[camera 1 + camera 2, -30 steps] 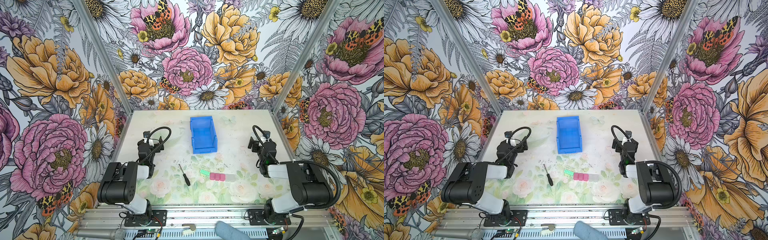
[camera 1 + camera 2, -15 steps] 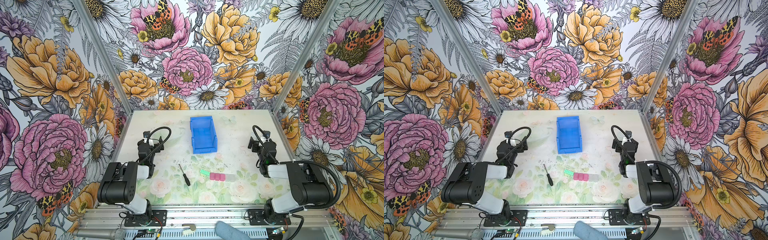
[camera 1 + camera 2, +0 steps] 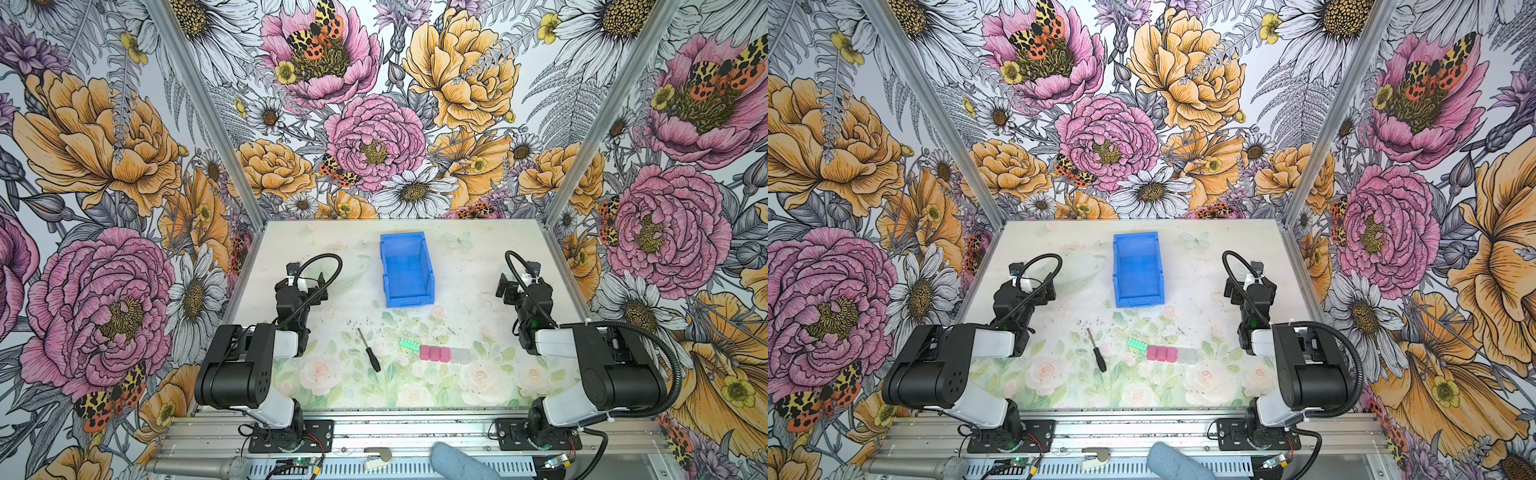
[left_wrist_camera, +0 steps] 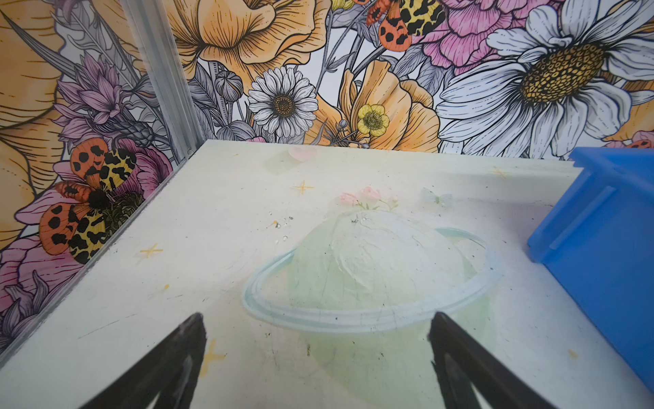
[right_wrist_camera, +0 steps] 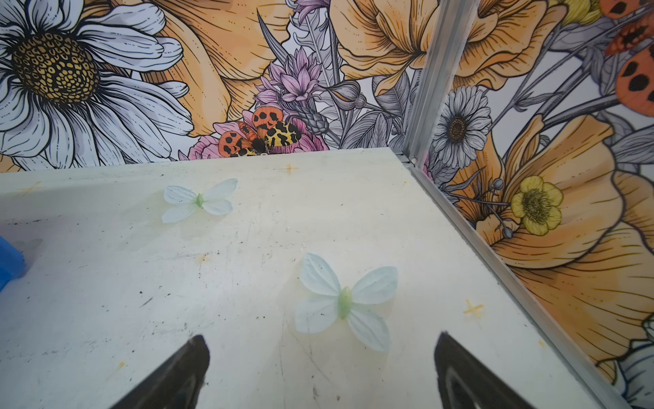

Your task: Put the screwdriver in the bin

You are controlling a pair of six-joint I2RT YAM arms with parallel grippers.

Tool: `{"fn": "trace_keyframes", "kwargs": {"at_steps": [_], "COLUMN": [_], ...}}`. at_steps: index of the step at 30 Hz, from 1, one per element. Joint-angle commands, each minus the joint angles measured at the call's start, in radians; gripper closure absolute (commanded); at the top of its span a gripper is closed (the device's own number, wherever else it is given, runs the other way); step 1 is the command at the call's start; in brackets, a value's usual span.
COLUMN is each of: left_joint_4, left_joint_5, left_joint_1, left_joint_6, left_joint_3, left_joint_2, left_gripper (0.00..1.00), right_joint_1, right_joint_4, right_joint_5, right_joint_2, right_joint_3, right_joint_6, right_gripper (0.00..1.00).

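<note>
The screwdriver (image 3: 369, 350) (image 3: 1096, 350), slim with a black handle, lies on the table in front of the bin, handle toward the front edge. The blue bin (image 3: 406, 270) (image 3: 1137, 270) stands empty at the table's middle back; one side wall (image 4: 601, 226) shows in the left wrist view and a corner (image 5: 9, 265) in the right wrist view. My left gripper (image 3: 305, 282) (image 4: 316, 322) rests at the left, open and empty, well left of the screwdriver. My right gripper (image 3: 519, 284) (image 5: 322, 345) rests at the right, open and empty. Neither wrist view shows the screwdriver.
A small green studded block (image 3: 408, 344) and a row of pink and clear blocks (image 3: 444, 353) lie right of the screwdriver. Patterned walls with metal posts (image 3: 249, 208) enclose the table on three sides. A grey-blue rounded object (image 3: 453, 461) sits below the front rail.
</note>
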Motion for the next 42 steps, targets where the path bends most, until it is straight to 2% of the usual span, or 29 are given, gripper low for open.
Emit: {"fn": "trace_keyframes", "kwargs": {"at_steps": [1, 13, 19, 24, 30, 33, 38, 42], "left_joint_4": [0.016, -0.029, -0.182, -0.330, -0.529, -0.634, -0.956, -1.060], "left_joint_5": [0.018, 0.020, 0.008, 0.078, -0.020, -0.036, -0.005, 0.042], "left_joint_1": [0.009, 0.020, 0.030, 0.033, 0.031, 0.029, 0.012, 0.014], "left_joint_6": [0.006, -0.013, -0.031, -0.062, -0.202, -0.260, -0.379, -0.448], "left_joint_3": [0.001, 0.014, 0.051, 0.065, 0.069, 0.110, 0.258, 0.280], "left_joint_2": [0.001, -0.024, -0.114, -0.224, -0.396, -0.420, -0.407, -0.412], "left_gripper": [0.01, 0.01, 0.01, 0.01, 0.01, 0.01, 0.01, 0.01], "right_joint_1": [-0.002, 0.001, 0.010, 0.059, 0.129, 0.173, 0.295, 0.393], "right_joint_4": [0.019, -0.016, -0.219, -0.490, -0.876, -0.993, -1.128, -1.293], "right_joint_5": [-0.012, 0.006, 0.025, 0.049, 0.081, 0.077, 0.109, 0.131], "right_joint_2": [0.014, -0.006, -0.125, -0.250, -0.311, -0.323, -0.358, -0.322], "right_joint_3": [0.000, 0.011, 0.071, 0.155, 0.325, 0.389, 0.466, 0.569], "right_joint_6": [-0.008, -0.003, -0.006, 0.002, 0.061, 0.061, 0.103, 0.179], "right_gripper": [0.01, 0.01, 0.00, 0.00, 0.00, 0.00, 0.00, 0.01]}}
